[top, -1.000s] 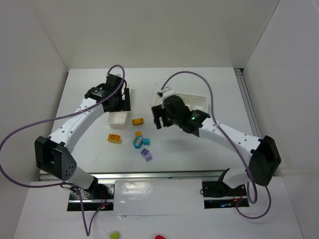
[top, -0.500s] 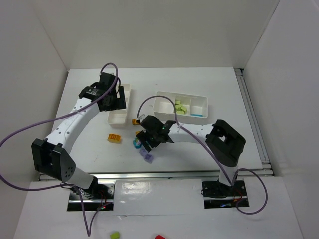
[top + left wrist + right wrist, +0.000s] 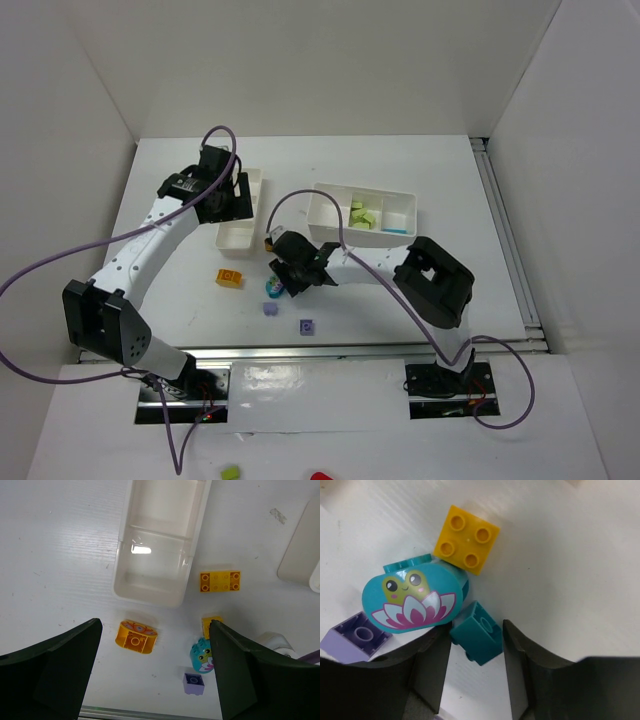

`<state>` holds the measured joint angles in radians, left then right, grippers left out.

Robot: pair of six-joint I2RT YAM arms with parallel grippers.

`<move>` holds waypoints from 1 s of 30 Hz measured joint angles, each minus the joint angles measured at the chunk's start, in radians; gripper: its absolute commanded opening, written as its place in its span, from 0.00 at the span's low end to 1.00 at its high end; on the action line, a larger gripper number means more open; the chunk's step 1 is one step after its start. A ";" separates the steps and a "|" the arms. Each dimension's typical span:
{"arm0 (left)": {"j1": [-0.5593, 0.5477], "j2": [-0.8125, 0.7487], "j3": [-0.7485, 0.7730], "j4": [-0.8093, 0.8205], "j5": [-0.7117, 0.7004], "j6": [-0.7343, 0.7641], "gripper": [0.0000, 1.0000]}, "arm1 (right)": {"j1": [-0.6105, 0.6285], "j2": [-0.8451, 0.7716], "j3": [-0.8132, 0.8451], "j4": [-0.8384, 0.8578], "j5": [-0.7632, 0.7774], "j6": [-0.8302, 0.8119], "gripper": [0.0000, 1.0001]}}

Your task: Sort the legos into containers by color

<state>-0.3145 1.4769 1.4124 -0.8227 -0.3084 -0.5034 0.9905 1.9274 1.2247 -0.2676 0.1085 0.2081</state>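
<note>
I have the right gripper (image 3: pixel 476 630) down over the loose cluster at mid-table. What matters is how the small teal brick (image 3: pixel 476 634) sits in it: squarely between the two fingers (image 3: pixel 430 665), which stand narrow, and each inner face seems to meet the brick, so I read it as pinched. It does not lie flat to the pads, though. It is turned cornerwise, so I judge the hold to be on its corners rather than its faces, and it may twist when lifted. Its upper edge is tucked against the teal frog-and-lotus brick (image 3: pixel 415 600), which in turn touches the yellow four-stud brick (image 3: pixel 466 539), and a purple brick (image 3: pixel 355 636) lies just beside the left finger. A straight lift should clear these neighbours. The three-compartment tray (image 3: pixel 365 188) lies beyond and to the right of this gripper. Light green bricks (image 3: pixel 362 213) sit in its middle bay and something teal (image 3: pixel 397 231) in its right one, so that bay looks like the destination. The left gripper (image 3: pixel 155 625) hangs wide open over the near end of the other three-compartment tray (image 3: pixel 125 587), holding nothing and farther from the teal piece.
</note>
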 measured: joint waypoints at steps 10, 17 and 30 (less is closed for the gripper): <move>0.000 0.000 -0.001 0.000 0.011 0.005 0.97 | -0.059 -0.135 -0.044 -0.022 0.118 0.045 0.37; -0.014 0.003 -0.012 0.005 0.048 0.027 0.97 | -0.332 -0.497 -0.087 -0.090 0.259 0.114 0.37; -0.202 0.103 -0.057 0.010 0.138 0.063 0.99 | -0.678 -0.349 -0.079 -0.138 0.294 0.140 0.44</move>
<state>-0.5163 1.5803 1.3556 -0.8131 -0.1707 -0.4404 0.3122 1.5784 1.1454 -0.4053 0.4023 0.3477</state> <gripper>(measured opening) 0.992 0.462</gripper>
